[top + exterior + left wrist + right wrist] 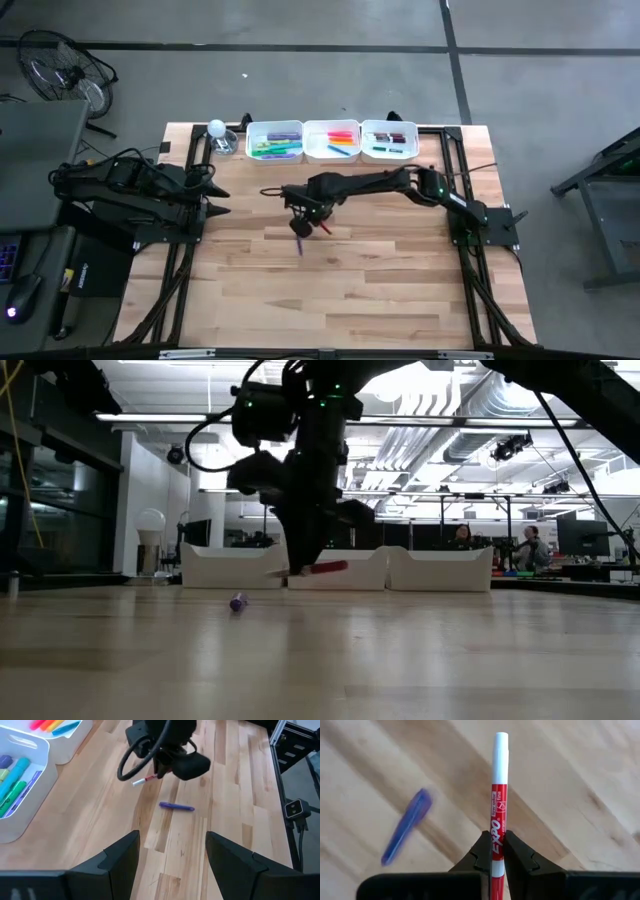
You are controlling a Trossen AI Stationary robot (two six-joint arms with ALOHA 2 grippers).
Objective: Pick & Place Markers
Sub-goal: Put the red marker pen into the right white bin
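Note:
My right gripper hangs over the middle of the table, shut on a red marker with a white end. A purple marker lies flat on the wood just near of it, also seen in the low view and the left wrist view. More markers lie in three white trays along the far edge. My left gripper waits open at the table's left side, touching nothing. My right gripper pinches the red marker by its printed red barrel, between its two fingertips. The fingers come from above, pointing down, and lie across the marker. The marker is lifted clear of the table, about level, its white end sticking out.
A white ball-shaped thing stands at the far left corner beside the trays. Black frame rails run along the table's left and right sides. Bare wood fills the near half of the table. People sit at desks far behind.

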